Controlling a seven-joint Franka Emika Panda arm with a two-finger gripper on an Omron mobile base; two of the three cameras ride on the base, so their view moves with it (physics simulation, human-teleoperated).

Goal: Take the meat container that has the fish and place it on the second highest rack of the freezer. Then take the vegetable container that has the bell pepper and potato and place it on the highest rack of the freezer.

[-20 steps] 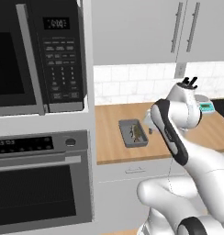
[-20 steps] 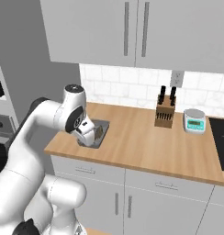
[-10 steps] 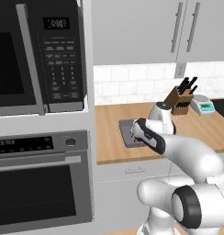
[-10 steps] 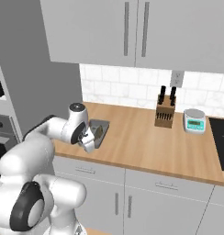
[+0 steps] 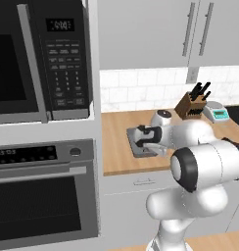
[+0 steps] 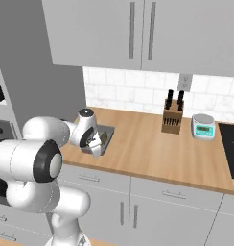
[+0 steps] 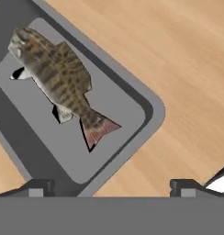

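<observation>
The meat container is a grey rectangular tray on the wooden counter. The brownish-olive fish lies in it with its reddish tail toward the tray's near corner. In the hand view my gripper hangs close above that corner, open, with one fingertip over the tray's edge and the other over bare wood. Nothing is between the fingers. From the base, the gripper sits low over the tray at the counter's left end. In the right base view the gripper is at the tray's front side.
A knife block and a small kitchen scale stand at the back of the counter to the right. A tall column with a microwave and a wall oven borders the counter on the left. Wall cabinets hang overhead.
The arm has folded down from a raised pose and brought the hand low over the grey tray. The jaws stayed open.
</observation>
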